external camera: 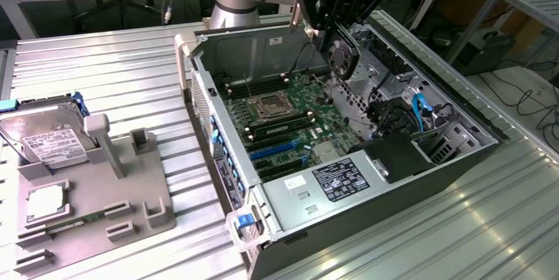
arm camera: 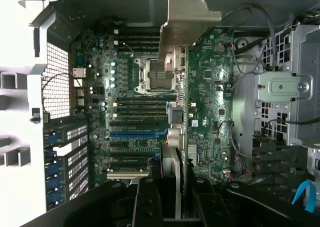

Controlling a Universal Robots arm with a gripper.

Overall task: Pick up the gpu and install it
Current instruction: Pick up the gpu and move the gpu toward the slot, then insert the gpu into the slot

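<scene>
**Black card held above the open tower**

Black gripper [external camera: 339, 31] fingers are pinched on the gpu [external camera: 343, 59], which hangs on edge above the computer case [external camera: 454, 106], clear of the motherboard [external camera: 292, 120]. The exterior view shows the card's round fan face and, on its left, a grey fixture tray [external camera: 96, 218] carrying a hard drive [external camera: 52, 139] and a CPU chip [external camera: 46, 203], well apart from the case. The wrist view looks straight down the gpu [arm camera: 178, 124] edge-on between the two fingers [arm camera: 147, 202], with its silver bracket [arm camera: 187, 22] at the far end. Beneath lie the empty CPU socket [arm camera: 152, 74] and a blue expansion slot [arm camera: 132, 133]. Drive cages and blue cables [external camera: 419, 106] crowd the case's side on the exterior view's right; the power supply [external camera: 341, 178] sits at its near end.
</scene>
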